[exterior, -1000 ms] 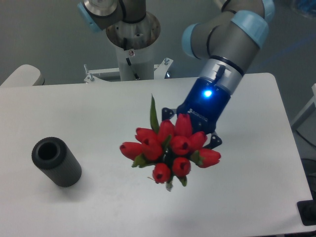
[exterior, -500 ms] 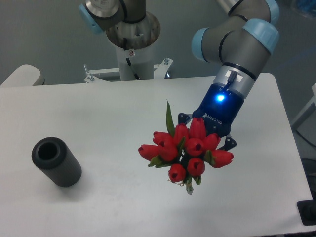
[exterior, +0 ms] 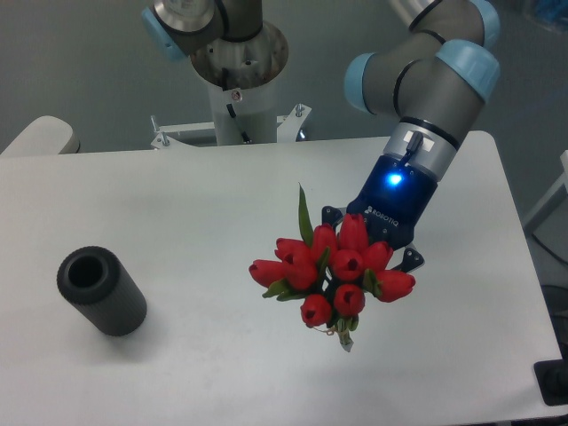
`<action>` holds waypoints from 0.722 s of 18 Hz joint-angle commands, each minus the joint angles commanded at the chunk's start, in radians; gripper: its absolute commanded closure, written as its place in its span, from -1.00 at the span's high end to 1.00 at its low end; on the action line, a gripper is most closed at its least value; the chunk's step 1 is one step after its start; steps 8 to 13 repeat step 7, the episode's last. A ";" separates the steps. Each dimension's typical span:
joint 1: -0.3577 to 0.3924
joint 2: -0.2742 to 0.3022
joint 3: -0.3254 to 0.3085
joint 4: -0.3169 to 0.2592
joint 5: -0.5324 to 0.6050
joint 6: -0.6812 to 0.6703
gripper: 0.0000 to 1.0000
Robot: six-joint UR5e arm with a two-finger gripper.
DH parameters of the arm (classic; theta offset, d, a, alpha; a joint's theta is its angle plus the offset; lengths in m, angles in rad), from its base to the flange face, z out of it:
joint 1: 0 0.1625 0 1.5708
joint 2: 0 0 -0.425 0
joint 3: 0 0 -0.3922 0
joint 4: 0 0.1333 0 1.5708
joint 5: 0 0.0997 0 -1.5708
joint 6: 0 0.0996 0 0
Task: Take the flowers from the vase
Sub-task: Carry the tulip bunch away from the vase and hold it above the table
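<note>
The flowers (exterior: 333,271), a tight bunch of red tulip buds with green leaves and one long pointed leaf sticking up, hang above the white table right of centre. My gripper (exterior: 371,251), blue-lit at the wrist, sits just behind the buds and is shut on the bunch; the blooms hide its fingertips. The vase (exterior: 100,290), a dark grey ribbed cylinder with a round hole, stands tilted toward the camera at the table's left, far from the bunch and with nothing in it.
The arm's white base column (exterior: 238,93) rises behind the table's far edge. The table (exterior: 177,204) ends at the right near x 600. A dark object (exterior: 555,383) sits at the lower right corner.
The gripper carried the flowers to the right and slightly down over the past second; in the last half second it has hardly moved. The vase has stayed put.
</note>
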 joint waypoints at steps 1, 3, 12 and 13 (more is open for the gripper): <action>0.000 0.000 0.000 0.000 0.000 0.002 -0.45; 0.000 0.002 -0.003 0.000 0.000 0.009 -0.45; 0.002 0.002 -0.005 0.000 0.000 0.020 -0.45; 0.002 0.002 -0.005 0.000 0.000 0.020 -0.45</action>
